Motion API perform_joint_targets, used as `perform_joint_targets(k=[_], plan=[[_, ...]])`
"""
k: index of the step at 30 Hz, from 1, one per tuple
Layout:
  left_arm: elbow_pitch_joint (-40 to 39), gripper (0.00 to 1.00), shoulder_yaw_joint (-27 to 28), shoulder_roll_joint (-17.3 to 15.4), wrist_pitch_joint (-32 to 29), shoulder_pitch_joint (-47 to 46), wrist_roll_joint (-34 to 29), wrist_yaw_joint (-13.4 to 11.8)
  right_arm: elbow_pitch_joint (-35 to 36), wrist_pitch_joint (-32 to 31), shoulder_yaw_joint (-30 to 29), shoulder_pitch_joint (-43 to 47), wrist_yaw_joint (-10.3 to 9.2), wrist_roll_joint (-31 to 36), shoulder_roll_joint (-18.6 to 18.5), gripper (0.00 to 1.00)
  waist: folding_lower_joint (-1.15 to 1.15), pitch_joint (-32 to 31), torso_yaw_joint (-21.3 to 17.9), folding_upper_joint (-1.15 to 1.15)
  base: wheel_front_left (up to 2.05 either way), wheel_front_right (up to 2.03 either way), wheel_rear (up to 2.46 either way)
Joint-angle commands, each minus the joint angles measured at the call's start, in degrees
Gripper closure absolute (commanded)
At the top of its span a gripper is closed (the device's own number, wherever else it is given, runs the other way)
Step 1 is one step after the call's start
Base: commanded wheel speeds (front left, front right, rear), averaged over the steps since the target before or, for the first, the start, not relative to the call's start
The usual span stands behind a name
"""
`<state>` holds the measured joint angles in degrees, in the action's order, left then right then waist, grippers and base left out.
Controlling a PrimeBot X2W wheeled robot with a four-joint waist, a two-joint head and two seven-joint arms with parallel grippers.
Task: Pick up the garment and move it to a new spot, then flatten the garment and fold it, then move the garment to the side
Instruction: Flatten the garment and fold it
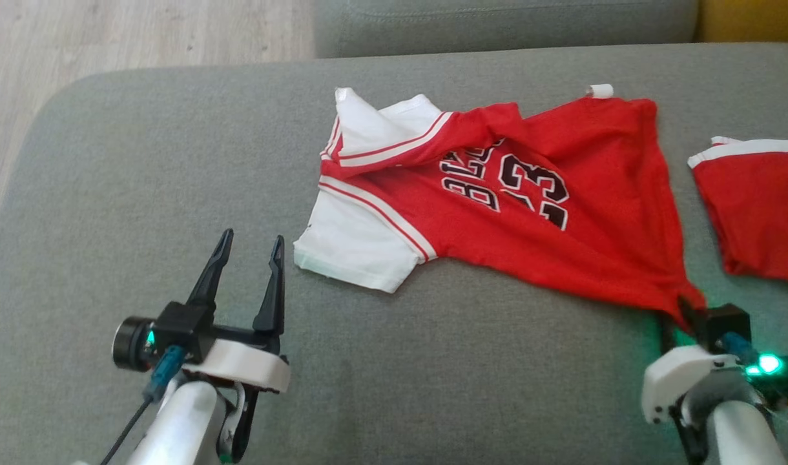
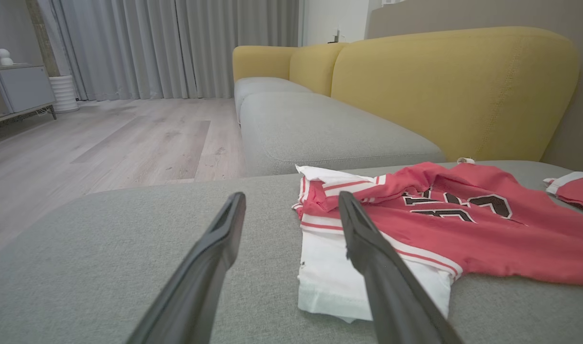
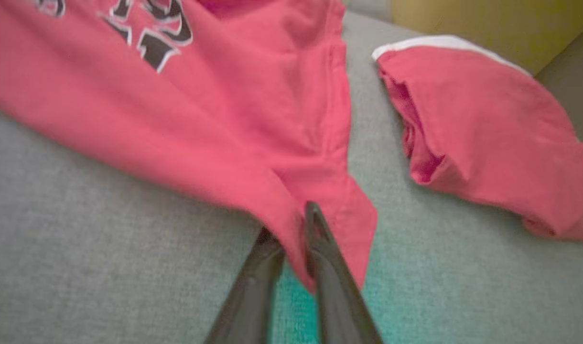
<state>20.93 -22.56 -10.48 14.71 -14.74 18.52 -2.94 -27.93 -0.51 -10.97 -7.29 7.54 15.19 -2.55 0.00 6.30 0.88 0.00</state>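
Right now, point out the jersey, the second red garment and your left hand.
jersey [image 1: 549,252], head view, on the red body beside the number.
second red garment [image 1: 756,213], head view, on its red cloth under the white trim.
left hand [image 1: 253,236], head view, midway between its open fingertips.

Soft, even daylight; one view smeared.
The right wrist view was motion-blurred, the garment [image 3: 200,119] and its lettering soft-edged. A green glow tinted the grey cushion [image 3: 396,296] at lower centre there. Shadows were faint in every view.
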Motion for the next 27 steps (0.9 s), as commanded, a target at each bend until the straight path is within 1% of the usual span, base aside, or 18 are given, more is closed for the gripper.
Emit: perform_joint_targets(k=[1, 4, 8, 9, 12, 17, 22, 27], plan=[[-1.09, 0.0, 2.04, -0.74, 0.29, -1.05, -0.17, 0.28, 2.57, 2.49, 3.47, -1.07, -0.05, -3.05, -0.38, 0.0, 0.0, -0.44, -0.5, 0.0, 0.0, 0.0, 0.0], [-0.68, 0.0, 2.21, -0.83, 0.29, -0.77, -0.02, 0.4, 5.11, 7.67, 8.77, -0.62, -0.05, -10.84, -0.35, 0.0, 0.0, -0.87, -1.37, 0.0, 0.0, 0.0, 0.0], [0.6, 0.0, 1.89, -0.7, 0.29, -0.55, 0.43, 0.94, 10.11, 12.8, 13.95, 2.15, -0.05, -19.93, -0.34, 0.0, 0.0, -0.98, -2.91, 0.0, 0.0, 0.0, 0.0], [0.94, 0.0, 1.79, -0.7, 0.22, -0.62, 0.53, 1.08, 10.89, 13.3, 14.43, 2.7, -0.05, -20.83, -0.34, 0.0, 0.0, -0.84, -3.25, 0.0, 0.0, 0.0, 0.0], [1.67, 0.0, 1.44, -0.71, -0.24, -0.99, 0.68, 1.48, 11.83, 13.98, 14.84, 3.52, -0.05, -21.93, -0.33, 0.0, 0.0, -0.44, -3.88, 0.0, 0.0, 0.0, 0.0], [4.63, 0.0, 0.13, -1.48, -3.26, -3.45, 0.29, 2.64, 12.42, 14.62, 15.11, 3.52, -0.05, -22.64, -0.33, 0.0, 0.0, 1.53, -5.26, 0.0, 0.0, 0.0, 0.0], [9.85, 0.0, -0.78, -2.68, -6.42, -7.47, -1.04, 2.58, 12.71, 14.91, 14.54, 2.42, -0.05, -22.87, -0.33, 0.0, 0.0, 4.09, -6.44, 0.0, 0.0, 0.0, 0.0], [14.76, 0.0, -0.73, -3.42, -6.41, -11.85, -1.66, 2.57, 12.35, 15.14, 14.65, 1.53, -0.05, -23.21, -0.33, 0.0, 0.0, 6.33, -7.5, 0.0, 0.0, 0.0, 0.0]])
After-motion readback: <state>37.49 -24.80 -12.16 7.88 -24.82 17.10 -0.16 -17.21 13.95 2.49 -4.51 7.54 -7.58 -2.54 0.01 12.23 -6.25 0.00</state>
